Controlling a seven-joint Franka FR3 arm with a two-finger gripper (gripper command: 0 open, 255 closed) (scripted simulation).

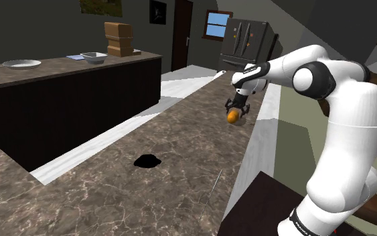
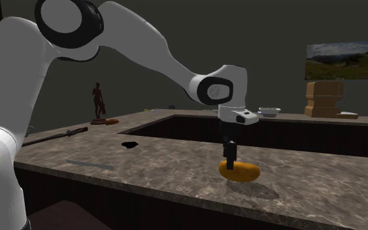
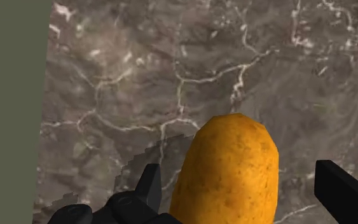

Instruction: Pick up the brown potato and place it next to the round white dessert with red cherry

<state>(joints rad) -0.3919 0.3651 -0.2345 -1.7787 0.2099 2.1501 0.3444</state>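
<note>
While the orange-brown potato (image 2: pixel 240 172) is lying close to the long outer edge of the brown marble countertop (image 1: pixel 180 134), on the side where the stand (image 1: pixel 267 208) is sitting, the black gripper (image 2: pixel 230 159) is hanging straight down over it with its fingers (image 3: pixel 339 188) spread: one is sitting just beside the potato's flank and the other is standing clear of it, so nothing is pinching it. The potato is apparently resting on the stone, its shadow falling right beside it, and white veins are running through the surface all around. Farther along, near the countertop's inner edge, a flat black blob (image 1: pixel 148 161) is lying on the stone, and a thin grey strip (image 2: pixel 91 165) is lying between it and the outer edge. A dark figurine (image 2: pixel 98 102) is standing at a far corner. Across a strip of pale floor, a second counter (image 1: pixel 73 87) is carrying a white plate (image 1: pixel 21 64), a white bowl (image 1: pixel 94 57) and stacked brown boxes (image 1: pixel 118 39). Dark walls are closing the room, holding a door (image 1: pixel 181 37), a small window (image 1: pixel 217 25) showing blue sky and a landscape picture (image 2: pixel 340 52), and a dark refrigerator (image 1: pixel 247 40) is standing beyond the countertop's far end.
</note>
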